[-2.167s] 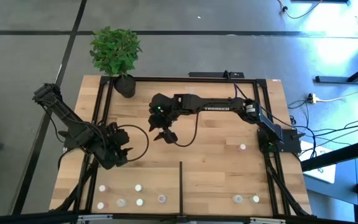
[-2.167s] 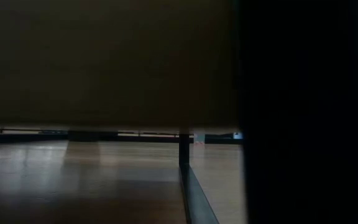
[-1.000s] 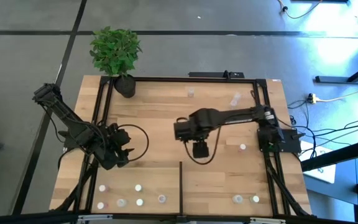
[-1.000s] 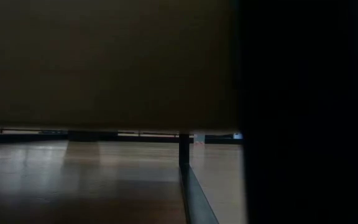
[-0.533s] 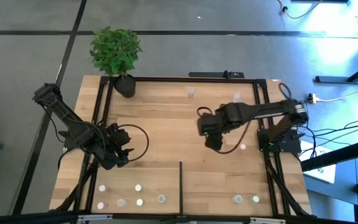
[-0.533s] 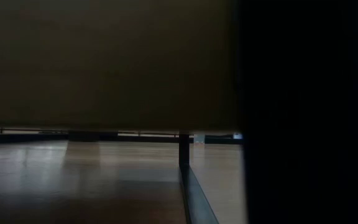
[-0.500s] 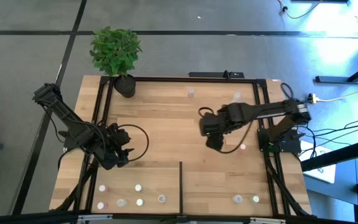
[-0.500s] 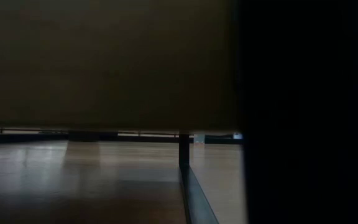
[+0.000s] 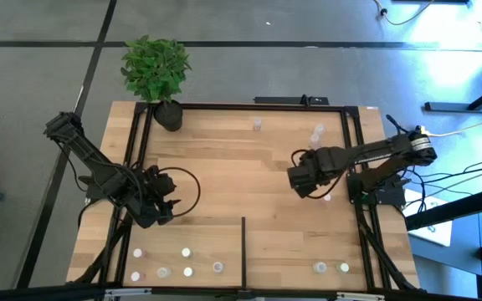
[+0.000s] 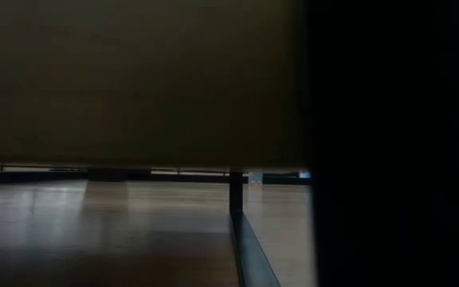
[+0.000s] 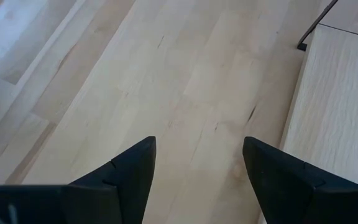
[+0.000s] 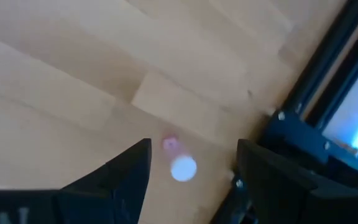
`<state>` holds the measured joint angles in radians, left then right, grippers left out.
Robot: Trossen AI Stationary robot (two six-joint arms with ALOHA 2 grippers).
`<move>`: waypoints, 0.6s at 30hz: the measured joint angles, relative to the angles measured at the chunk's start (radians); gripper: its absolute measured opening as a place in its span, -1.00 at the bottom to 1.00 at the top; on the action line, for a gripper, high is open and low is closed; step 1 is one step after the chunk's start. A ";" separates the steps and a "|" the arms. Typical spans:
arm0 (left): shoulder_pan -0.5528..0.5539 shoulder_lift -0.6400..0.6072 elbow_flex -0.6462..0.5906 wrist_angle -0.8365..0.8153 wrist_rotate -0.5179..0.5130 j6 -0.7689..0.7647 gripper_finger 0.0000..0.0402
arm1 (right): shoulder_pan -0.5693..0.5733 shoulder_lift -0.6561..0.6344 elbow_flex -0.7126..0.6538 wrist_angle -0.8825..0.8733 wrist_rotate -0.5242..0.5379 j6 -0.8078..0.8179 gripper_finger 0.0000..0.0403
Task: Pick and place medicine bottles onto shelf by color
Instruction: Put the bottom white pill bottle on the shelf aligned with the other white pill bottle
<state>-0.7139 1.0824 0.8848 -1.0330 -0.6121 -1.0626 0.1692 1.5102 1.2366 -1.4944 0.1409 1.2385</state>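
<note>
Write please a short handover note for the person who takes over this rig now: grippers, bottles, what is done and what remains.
Left gripper: open, empty, idle over the table's left side.
Right gripper: open, empty, directly above a tiny white-topped bottle near the right black rail.
Light-wood shelf panel with short black divider bar: about five small bottles left of the bar, two bottles right of it.
Left: that bottle, plus three clear bottles at the far edge.

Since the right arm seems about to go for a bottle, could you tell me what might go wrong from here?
1. The bottle lies close to the black frame rail, so the open right gripper could strike the rail as it descends.
2. The bottle is far smaller than the fingers; an off-centre close might knock it away.
</note>
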 joint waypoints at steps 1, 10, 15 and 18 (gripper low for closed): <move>0.000 0.000 0.000 0.002 0.000 0.000 0.17 | 0.000 0.000 -0.019 0.013 -0.020 0.001 0.19; 0.000 0.000 0.000 0.005 0.000 0.000 0.17 | 0.014 0.000 -0.136 0.088 -0.138 -0.012 0.19; 0.000 0.000 0.000 0.006 0.000 -0.002 0.17 | 0.036 0.000 -0.143 0.141 -0.226 -0.100 0.19; 0.000 0.000 0.000 0.006 0.000 -0.005 0.17 | 0.079 0.001 -0.109 0.168 -0.248 -0.144 0.19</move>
<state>-0.7136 1.0824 0.8848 -1.0275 -0.6121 -1.0679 0.2485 1.5108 1.1276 -1.3261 -0.1073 1.0944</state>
